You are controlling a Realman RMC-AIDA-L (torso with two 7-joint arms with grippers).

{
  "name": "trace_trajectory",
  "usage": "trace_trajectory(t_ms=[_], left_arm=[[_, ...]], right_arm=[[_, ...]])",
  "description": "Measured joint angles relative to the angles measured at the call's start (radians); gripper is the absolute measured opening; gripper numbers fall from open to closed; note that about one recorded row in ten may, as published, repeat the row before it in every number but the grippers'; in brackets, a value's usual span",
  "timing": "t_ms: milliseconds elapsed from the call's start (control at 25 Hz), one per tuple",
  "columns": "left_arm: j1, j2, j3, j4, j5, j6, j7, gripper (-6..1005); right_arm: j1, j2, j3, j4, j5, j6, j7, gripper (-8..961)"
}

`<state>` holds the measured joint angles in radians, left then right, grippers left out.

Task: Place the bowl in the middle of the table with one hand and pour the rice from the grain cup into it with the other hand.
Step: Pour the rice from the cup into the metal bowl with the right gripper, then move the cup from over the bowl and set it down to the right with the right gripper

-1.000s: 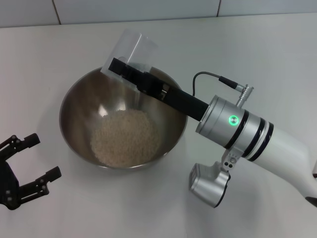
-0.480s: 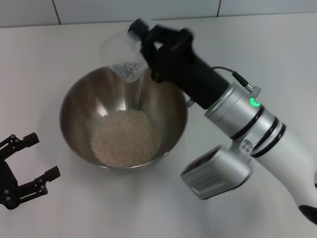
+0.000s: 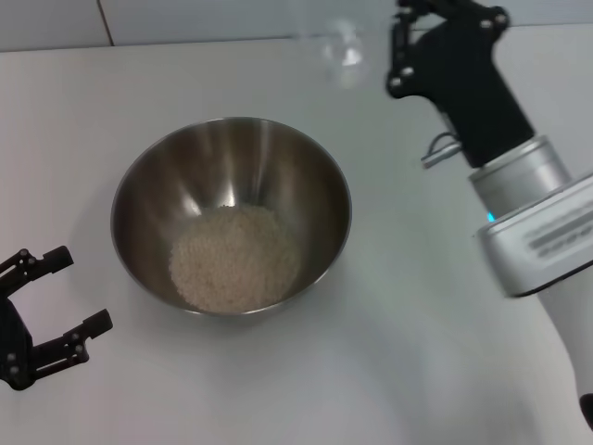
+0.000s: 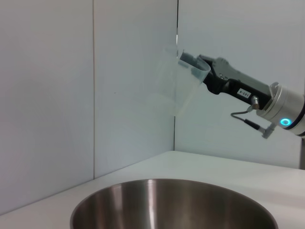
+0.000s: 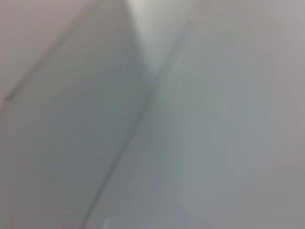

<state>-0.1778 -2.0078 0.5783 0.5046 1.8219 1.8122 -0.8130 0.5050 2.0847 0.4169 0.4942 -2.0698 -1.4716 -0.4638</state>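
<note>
A: Head view first. Where's the bowl [image 3: 232, 218]?

B: On the table [image 3: 398, 352], about mid-table, upright, with the rice [image 3: 234, 258] heaped in its bottom.

A: And the cup [image 3: 335, 42]?

B: Raised beyond the bowl's far right rim, clamped in the right gripper [image 3: 400, 44]. It looks empty.

A: The left gripper [image 3: 46, 311]?

B: Low at the table's near left, just beside the bowl, its 2 fingers spread with nothing between them.

A: Left wrist view?

B: The bowl's rim [image 4: 174, 202] fills the foreground. Above it the right gripper [image 4: 202, 71] grips the tilted cup [image 4: 181, 78] against the wall [image 4: 47, 95].

A: Right wrist view?

B: Only pale blurred surfaces; nothing can be made out.
</note>
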Motion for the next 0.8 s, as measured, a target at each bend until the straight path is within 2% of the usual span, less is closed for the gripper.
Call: trace_trajectory(t_ms=[200,360,800], left_arm=[[0.001,0.0,0.0,0.0,-0.005,0.006,0.0,862],[0.002,0.001,0.0,0.0,-0.006,0.014,0.0,863],[0.005,0.006,-0.002,0.0,-0.007,0.029,-0.002,863]], right_arm=[[-0.046,-0.003,0.067,-0.007,0.001,0.066,0.188,49],[-0.059,-0.003,0.09,-0.01,0.002,0.147,0.26,51],[-0.068,-0.004,0.111,-0.006,0.002,0.353,0.288,54]])
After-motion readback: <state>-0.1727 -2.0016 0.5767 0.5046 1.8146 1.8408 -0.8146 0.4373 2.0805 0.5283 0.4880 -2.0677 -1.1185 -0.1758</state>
